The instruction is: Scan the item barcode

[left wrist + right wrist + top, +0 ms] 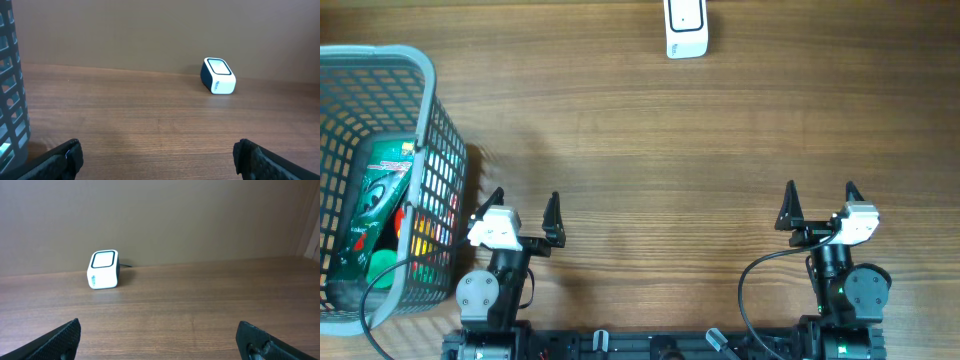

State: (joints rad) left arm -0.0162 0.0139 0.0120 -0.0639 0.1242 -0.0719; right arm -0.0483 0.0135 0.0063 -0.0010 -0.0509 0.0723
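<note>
1. From overhead, the basket (420, 62) is sitting at the near left of the table (640, 150). A green packet (382, 185) is lying inside it, with something red and yellow beside it that I cannot make out. The scanner (686, 30) is standing at the far edge, a little right of centre and well apart from the basket. The left gripper (525, 200) is hovering just right of the basket, spread wide and holding nothing. The right gripper (820, 192) is moving at the near right, also spread and empty.
2. In the left wrist view, the dark fingers (67, 157) are showing at the bottom corners with only bare wood between them. The basket's mesh wall is rising at the left edge, and the scanner is sitting far off to the right.
3. In the right wrist view, the fingers (62, 337) are likewise standing wide apart. The scanner is sitting far off to the left, its window facing up.
4. The picking step is probably still waiting to start. The left arm is sitting closest, so it should be coming down over the rim from above, clear of the mesh. It should be pinching the packet by an edge, leaving the barcode uncovered for the scanner's window.
</note>
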